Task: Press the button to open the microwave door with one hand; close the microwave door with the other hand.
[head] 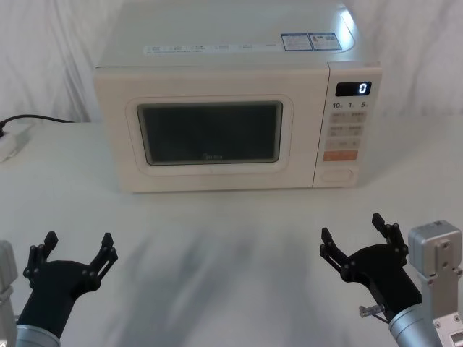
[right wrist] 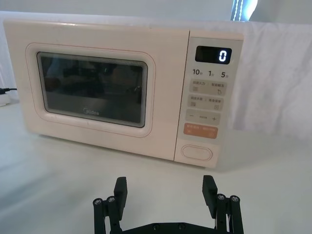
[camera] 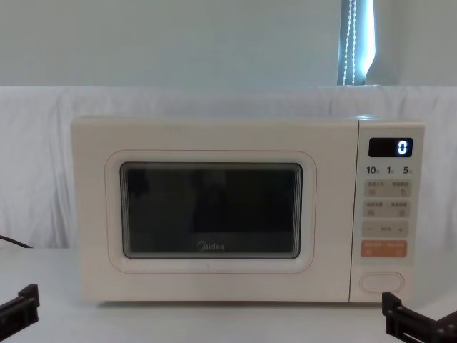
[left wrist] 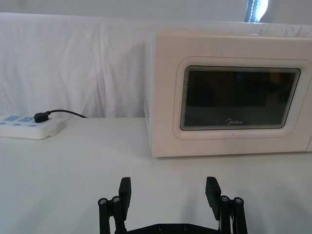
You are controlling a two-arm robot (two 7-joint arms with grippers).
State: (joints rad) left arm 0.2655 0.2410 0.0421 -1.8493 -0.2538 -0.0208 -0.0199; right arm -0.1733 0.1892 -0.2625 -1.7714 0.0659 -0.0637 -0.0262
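currently the right claw (head: 356,239) hovers low over the worktop (head: 217,253) with its fingers spread, empty, in front of the control panel side of the microwave (head: 224,108) and well apart from it. the left claw (head: 76,251) is likewise spread and empty, at the near left, facing the microwave door (head: 210,134). the door sits shut and flush with the cabinet. the button (head: 337,175), a wide pill-shaped key, lies at the bottom of the panel, directly below the orange key (head: 340,155); the display (head: 353,88) reads 0. judged from this layout, the opening step has not yet begun. the next move calls for the right claw to advance and rise to button height, then press squarely without touching the orange key, while the left claw stays clear of the door's swing.
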